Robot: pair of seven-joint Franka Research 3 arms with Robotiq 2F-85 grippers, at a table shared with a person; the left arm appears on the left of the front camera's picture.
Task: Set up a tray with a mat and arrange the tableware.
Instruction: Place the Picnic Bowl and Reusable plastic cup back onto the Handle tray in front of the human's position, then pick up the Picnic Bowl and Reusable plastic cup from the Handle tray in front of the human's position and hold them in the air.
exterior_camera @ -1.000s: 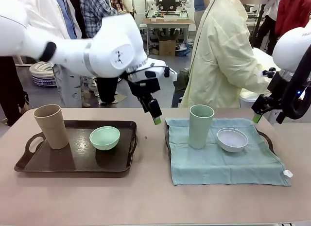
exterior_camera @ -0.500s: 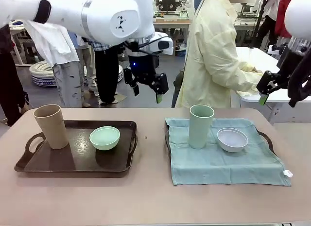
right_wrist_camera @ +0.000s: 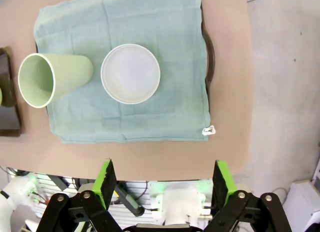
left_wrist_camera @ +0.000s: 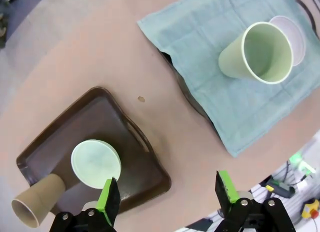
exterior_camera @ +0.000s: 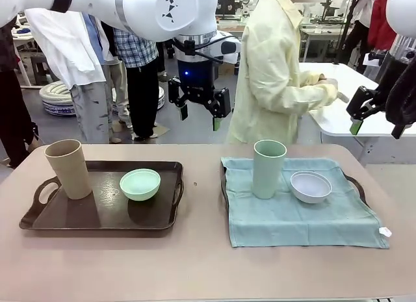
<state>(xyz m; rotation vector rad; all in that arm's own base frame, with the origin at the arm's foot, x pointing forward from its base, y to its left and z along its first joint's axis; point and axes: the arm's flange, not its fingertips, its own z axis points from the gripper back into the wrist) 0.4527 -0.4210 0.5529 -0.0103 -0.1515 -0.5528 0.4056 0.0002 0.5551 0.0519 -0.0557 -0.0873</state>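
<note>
A dark brown tray (exterior_camera: pixel 39 214) on the table's left carries a tan tumbler (exterior_camera: pixel 68 169) and a mint green bowl (exterior_camera: pixel 140 184). On the right, a teal mat (exterior_camera: pixel 299 214) covers a second tray (exterior_camera: pixel 355 184), and a pale green tumbler (exterior_camera: pixel 268 168) and a whitish bowl (exterior_camera: pixel 310 186) stand on it. My left gripper (exterior_camera: pixel 200 112) hangs open high above the table's far middle. The right gripper (exterior_camera: pixel 376 117) is open too, raised off the far right edge. From above, the left wrist view has the brown tray (left_wrist_camera: pixel 145 164), mint bowl (left_wrist_camera: pixel 96 163) and green tumbler (left_wrist_camera: pixel 257 53); the right wrist view has the mat (right_wrist_camera: pixel 165 42) and whitish bowl (right_wrist_camera: pixel 130 73).
A person in a pale yellow coat (exterior_camera: pixel 273 68) stands at the far side, turned toward a white side table (exterior_camera: pixel 338 117). Other people stand behind at the left. Bare tabletop (exterior_camera: pixel 201 204) lies between the two trays and along the front edge.
Both arms have lifted up and away from the table. The left gripper rose from well above the table's middle to higher still. The tableware has stayed in place.
</note>
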